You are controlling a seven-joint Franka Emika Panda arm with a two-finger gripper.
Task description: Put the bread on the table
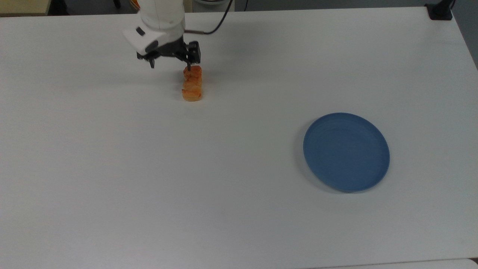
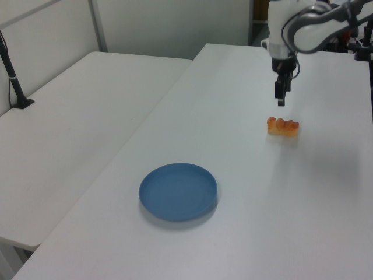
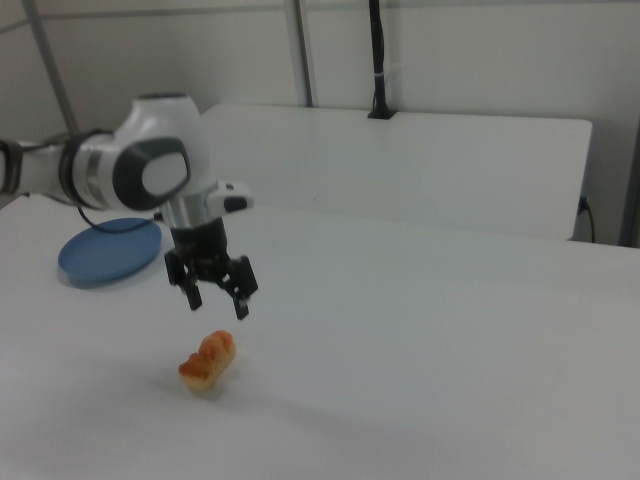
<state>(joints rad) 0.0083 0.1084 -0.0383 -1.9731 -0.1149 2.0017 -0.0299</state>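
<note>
- The arm reaches in from the far edge in the top view, its white wrist pointing the gripper (image 1: 170,64) straight down; in the right view the gripper (image 3: 217,303) hangs in the air above the bread (image 3: 208,361), clear of it.
- The two black fingers stand spread apart with nothing between them.
- One bread (image 1: 192,83) lies flat on the table (image 1: 149,168), in the top view's upper left part, just below the gripper; in the left view the bread (image 2: 283,126) sits below the fingertips with a gap of air between.
- One blue plate (image 1: 346,151) rests on the table well apart from the bread, at the top view's right.
- The bread is a small oblong bun, orange-golden, with a lumpy glazed top and a paler base.
- The plate is round and shallow with a raised rim; the table is a flat, matte white rectangle.
</note>
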